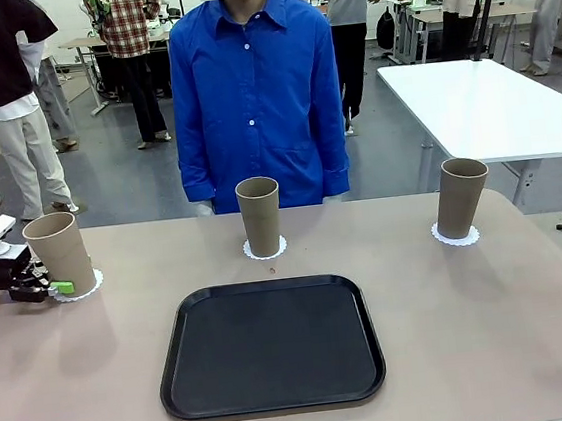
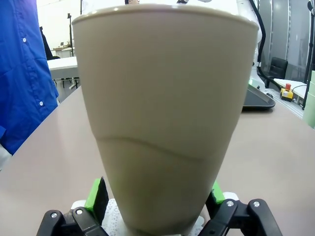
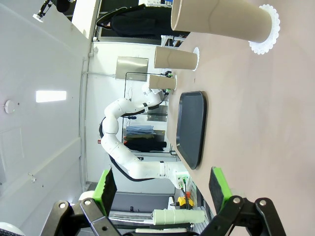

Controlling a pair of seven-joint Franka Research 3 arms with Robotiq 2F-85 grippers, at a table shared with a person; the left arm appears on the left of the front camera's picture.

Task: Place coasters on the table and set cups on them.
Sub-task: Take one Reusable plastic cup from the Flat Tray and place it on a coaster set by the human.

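Three cups [image 1: 259, 216]: each on a coaster [image 1: 265, 249] beyond the tray [image 1: 270, 346]
Left tool [image 2: 156, 206]: spread, pads flanking the leftmost cup [image 2: 162, 118] at the worktop [image 1: 475, 331] edge
Right tool [image 3: 162, 189]: spread, empty

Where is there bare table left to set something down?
Bare table lies right of the tray, between the middle cup and right cup, and left of the tray. Crowded: the left cup on its coaster, with the left gripper open around it.

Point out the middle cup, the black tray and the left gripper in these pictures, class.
middle cup [image 1: 259, 213], front view, on its side wall.
black tray [image 1: 270, 344], front view, on its bare floor.
left gripper [image 2: 156, 196], left wrist view, midway between its green-padded fingertips, astride a cup's base.
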